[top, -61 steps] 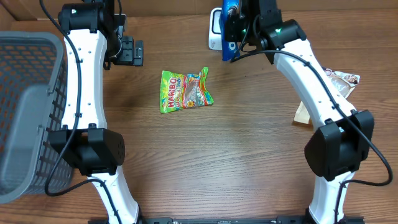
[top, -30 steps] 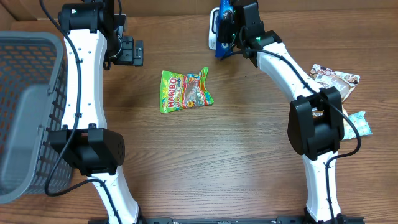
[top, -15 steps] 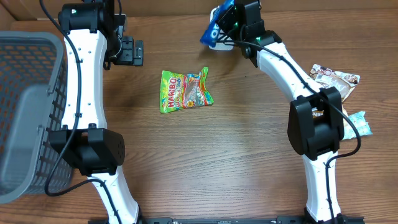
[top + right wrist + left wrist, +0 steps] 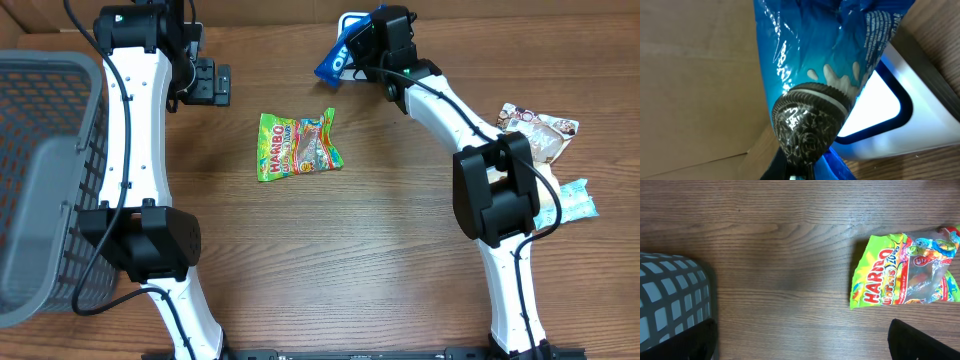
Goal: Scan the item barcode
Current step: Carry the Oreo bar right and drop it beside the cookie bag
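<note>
Blue cookie packet [image 4: 810,65]: your right gripper [image 4: 378,40] clamps it; the left gripper [image 4: 218,83] stands spread wide. Turn its barcode squarely toward the scanner window [image 4: 880,107].

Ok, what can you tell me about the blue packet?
The blue packet is glossy, crinkled plastic film. It is printed with a dark sandwich cookie, a white splash and a block of small white print. The right hand grips it near its middle and holds it tilted in front of the lit window of the white scanner. Whether it touches the scanner cannot be told.
</note>
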